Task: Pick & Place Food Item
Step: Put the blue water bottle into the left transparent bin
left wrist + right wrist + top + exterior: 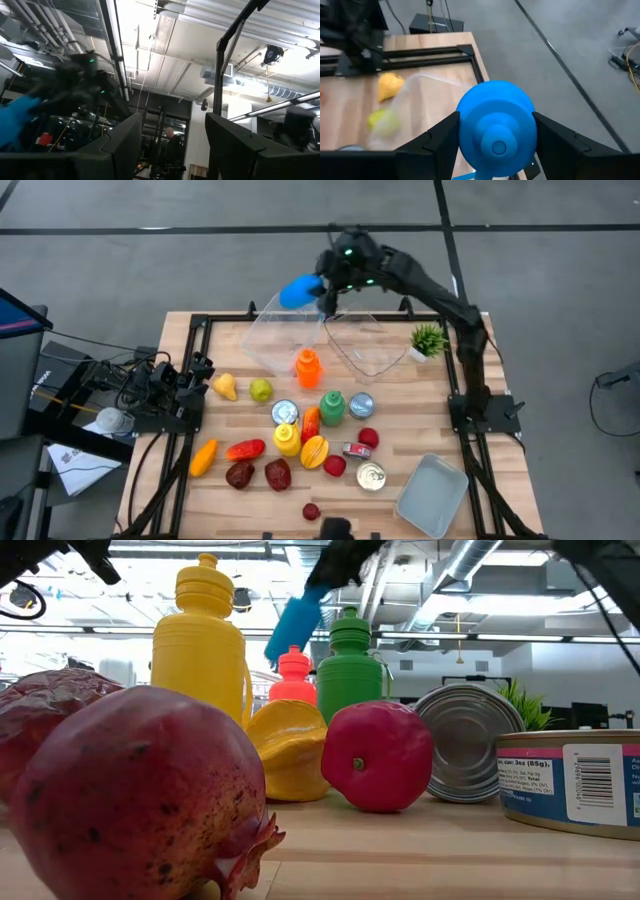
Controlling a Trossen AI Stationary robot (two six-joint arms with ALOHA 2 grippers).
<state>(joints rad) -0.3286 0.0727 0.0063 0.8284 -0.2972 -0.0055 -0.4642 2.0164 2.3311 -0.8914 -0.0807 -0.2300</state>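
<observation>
A blue bottle (300,290) hangs in the air over the table's far edge, above a clear plastic bin (283,338). It also shows in the low view as the blue bottle (292,625) and in the right wrist view as the blue bottle (496,122). My right gripper (325,288) holds it, and its two dark fingers flank the bottle around my right gripper (496,145). My left gripper (195,375) waits at the table's left edge. It is open, and my left gripper (172,145) points up at the ceiling. My right gripper pinches the blue bottle between its two fingers (440,137), one on each side of the rounded shoulder (470,117) near the cap (497,147). The bottle is lifted clear of everything. It slants down away from the gripper toward the table's left, as the low view shows.
A second clear bin (365,345) sits beside the first, with a small green plant (428,338) to its right. Orange, green and yellow bottles, cans, pomegranates, a pear and other toy foods crowd the table's middle. A grey tray (432,495) lies at the near right corner.
</observation>
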